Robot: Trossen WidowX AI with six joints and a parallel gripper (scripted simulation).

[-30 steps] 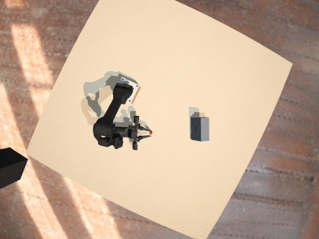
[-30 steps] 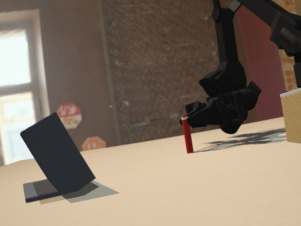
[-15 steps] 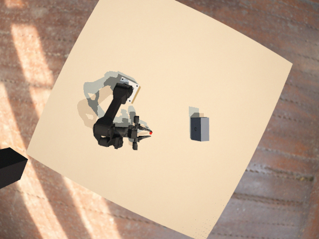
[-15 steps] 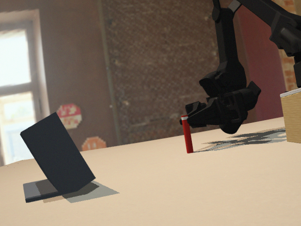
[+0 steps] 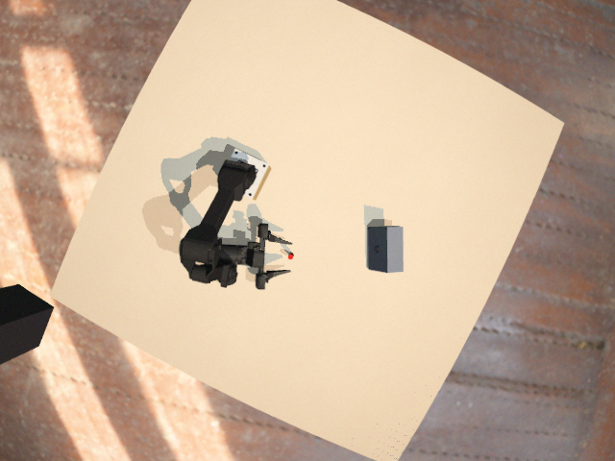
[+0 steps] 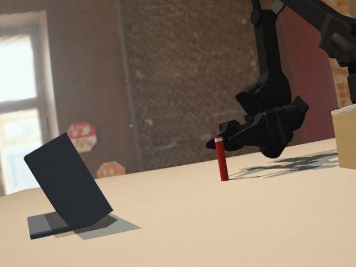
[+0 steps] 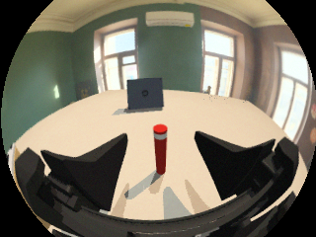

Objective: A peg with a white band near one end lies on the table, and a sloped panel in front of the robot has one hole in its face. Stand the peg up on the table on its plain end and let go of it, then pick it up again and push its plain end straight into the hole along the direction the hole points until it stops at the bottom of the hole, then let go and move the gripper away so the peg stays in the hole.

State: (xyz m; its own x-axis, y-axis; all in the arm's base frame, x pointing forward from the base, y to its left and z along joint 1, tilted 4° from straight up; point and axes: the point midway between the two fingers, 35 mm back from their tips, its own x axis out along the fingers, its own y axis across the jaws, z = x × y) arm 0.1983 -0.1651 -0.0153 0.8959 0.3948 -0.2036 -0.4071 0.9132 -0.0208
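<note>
Peg (image 6: 221, 161): red, upright on the table (image 5: 347, 124) on its plain end, white band uppermost, leaning very slightly. Gripper (image 5: 288, 256): jaws spread wide, one finger (image 7: 89, 161) on each side of the peg, neither touching it; holds nothing. Panel (image 5: 384, 248): dark, sloped, on a flat foot, well apart from the peg, hole facing the arm. Bare table runs between peg and panel. Arm base (image 5: 261, 181): tan block near the table's left part, away from the edges.

Beige table (image 5: 347, 124), upright peg (image 6: 221, 158), sloped panel (image 6: 67, 181)
</note>
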